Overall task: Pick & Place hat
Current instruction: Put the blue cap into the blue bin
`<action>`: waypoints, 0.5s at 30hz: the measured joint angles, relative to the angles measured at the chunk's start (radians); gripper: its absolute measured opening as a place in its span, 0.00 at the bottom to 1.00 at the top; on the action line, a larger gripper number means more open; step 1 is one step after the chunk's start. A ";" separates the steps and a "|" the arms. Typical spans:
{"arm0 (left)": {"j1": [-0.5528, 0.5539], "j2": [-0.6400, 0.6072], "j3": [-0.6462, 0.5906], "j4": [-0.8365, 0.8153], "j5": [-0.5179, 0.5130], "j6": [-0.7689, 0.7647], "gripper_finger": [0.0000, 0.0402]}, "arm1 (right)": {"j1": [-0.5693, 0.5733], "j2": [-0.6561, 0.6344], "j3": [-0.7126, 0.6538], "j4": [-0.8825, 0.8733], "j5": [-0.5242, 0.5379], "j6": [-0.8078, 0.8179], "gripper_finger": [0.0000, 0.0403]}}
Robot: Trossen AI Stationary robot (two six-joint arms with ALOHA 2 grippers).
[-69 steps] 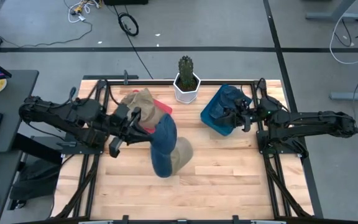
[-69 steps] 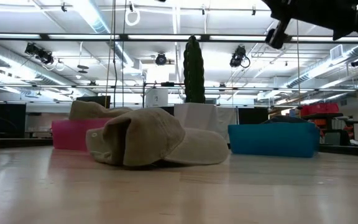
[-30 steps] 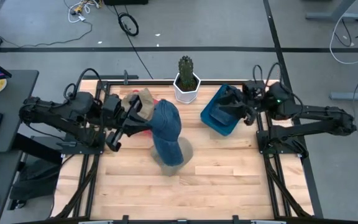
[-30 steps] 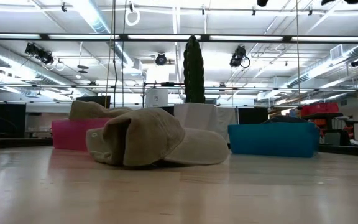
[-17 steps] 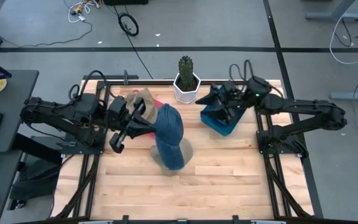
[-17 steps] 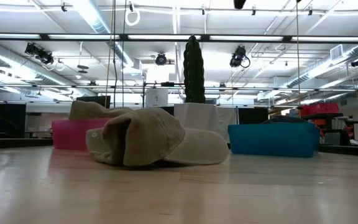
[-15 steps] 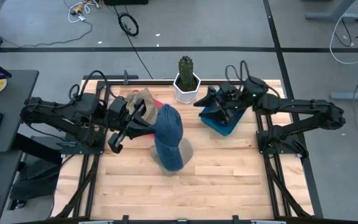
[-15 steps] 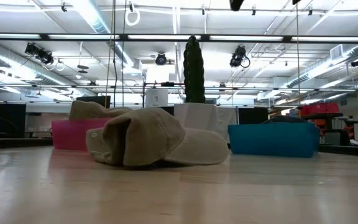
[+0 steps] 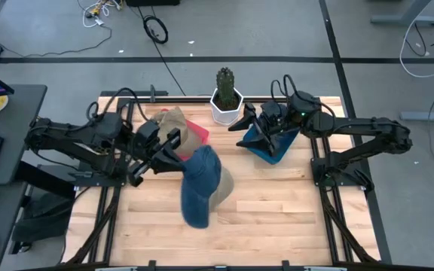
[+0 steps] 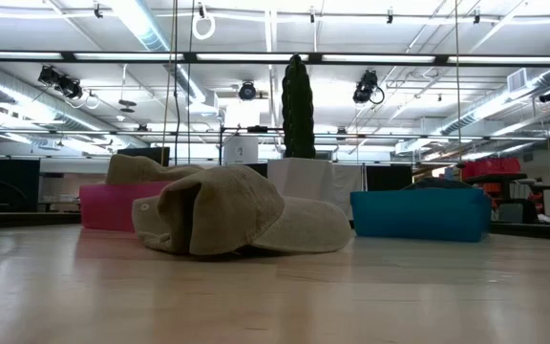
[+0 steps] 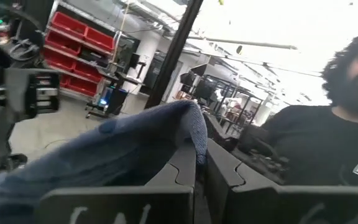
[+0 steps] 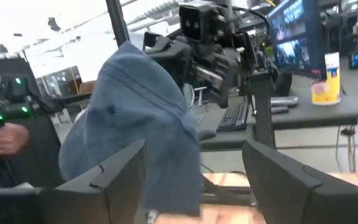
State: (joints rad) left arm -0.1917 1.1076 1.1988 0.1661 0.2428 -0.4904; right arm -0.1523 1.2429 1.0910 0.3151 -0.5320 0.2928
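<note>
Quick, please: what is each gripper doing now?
Left gripper: closed, holding the blue hat.
Right gripper: open, holding nothing.

Your left gripper (image 9: 178, 147) has risen slightly with the blue hat (image 9: 199, 185); your right gripper (image 9: 245, 125) has reached toward the cactus (image 9: 225, 83).

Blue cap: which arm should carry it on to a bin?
Right. The left gripper is shut on the blue cap, hanging above the table. The right gripper is open and empty over the blue bin, so a handover seems likely.
</note>
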 joint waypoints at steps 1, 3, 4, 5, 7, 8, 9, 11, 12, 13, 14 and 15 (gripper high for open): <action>0.003 0.004 0.000 -0.008 -0.001 -0.002 0.03 | 0.005 0.012 0.014 -0.006 0.009 -0.026 0.66; 0.010 0.015 -0.001 -0.008 -0.002 -0.019 0.03 | 0.012 0.038 0.047 -0.024 0.025 -0.084 0.66; 0.013 0.021 -0.001 -0.007 -0.002 -0.027 0.03 | 0.013 0.054 0.065 -0.030 0.027 -0.107 0.66; 0.016 0.026 -0.001 -0.004 0.001 -0.035 0.03 | 0.013 0.071 0.084 -0.032 0.029 -0.121 0.66; 0.017 0.041 -0.001 -0.006 0.016 -0.058 0.03 | 0.013 0.107 0.125 -0.039 0.026 -0.134 0.66; 0.017 0.049 -0.001 -0.006 0.021 -0.070 0.03 | 0.012 0.124 0.146 -0.056 0.020 -0.139 0.66; 0.017 0.056 -0.001 -0.006 0.023 -0.076 0.03 | 0.011 0.142 0.168 -0.084 0.009 -0.144 0.66; 0.016 0.066 -0.001 -0.009 0.029 -0.084 0.03 | 0.007 0.173 0.213 -0.152 -0.032 -0.155 0.66; 0.014 0.070 -0.001 -0.007 0.034 -0.092 0.03 | 0.002 0.188 0.233 -0.182 -0.060 -0.156 0.66; 0.014 0.071 -0.001 -0.007 0.041 -0.103 0.03 | 0.000 0.200 0.250 -0.210 -0.097 -0.156 0.66; 0.014 0.072 -0.001 -0.008 0.045 -0.108 0.03 | -0.002 0.211 0.264 -0.231 -0.133 -0.156 0.66; 0.014 0.072 -0.001 -0.008 0.047 -0.112 0.03 | -0.003 0.220 0.275 -0.245 -0.160 -0.158 0.66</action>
State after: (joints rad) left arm -0.1780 1.1801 1.1976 0.1585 0.2899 -0.6028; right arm -0.1551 1.4631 1.3657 0.0701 -0.6920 0.1348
